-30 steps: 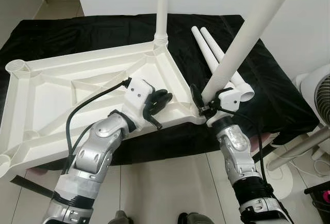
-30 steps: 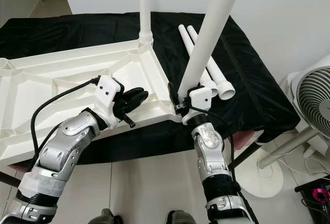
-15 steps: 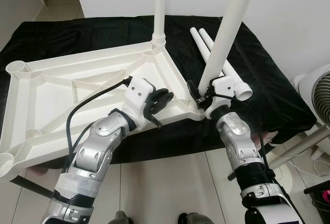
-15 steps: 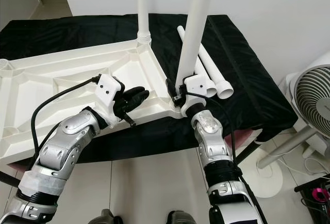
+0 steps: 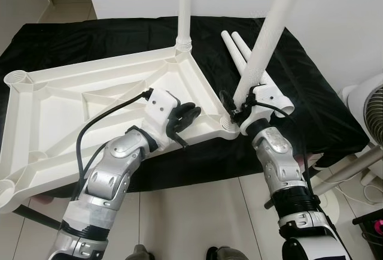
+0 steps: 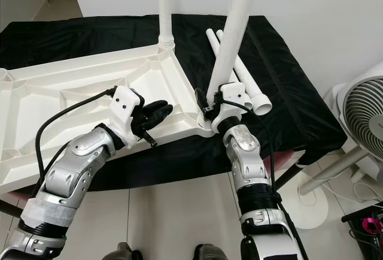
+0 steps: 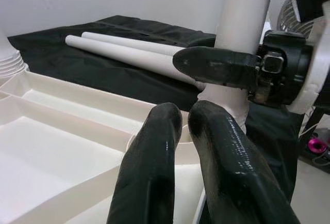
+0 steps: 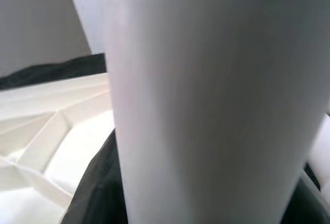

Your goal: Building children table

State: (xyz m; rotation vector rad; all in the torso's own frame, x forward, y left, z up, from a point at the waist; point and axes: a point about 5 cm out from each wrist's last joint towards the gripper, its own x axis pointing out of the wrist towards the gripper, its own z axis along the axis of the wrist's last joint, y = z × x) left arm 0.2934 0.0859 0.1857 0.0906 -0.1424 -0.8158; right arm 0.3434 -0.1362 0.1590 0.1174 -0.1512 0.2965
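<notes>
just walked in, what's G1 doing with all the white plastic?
Assembling a kids' table. The tabletop lies upside down on the black-covered surface, one leg already standing in its far corner. The right gripper holds a second leg, tilted, at the near corner socket. The left gripper hovers shut above the tabletop. Two spare legs lie beside it.

Home room: tiled floor (image 5: 197, 212), white wall (image 5: 359, 20), standing fan (image 6: 362, 113), black-draped table (image 5: 323, 110).
</notes>
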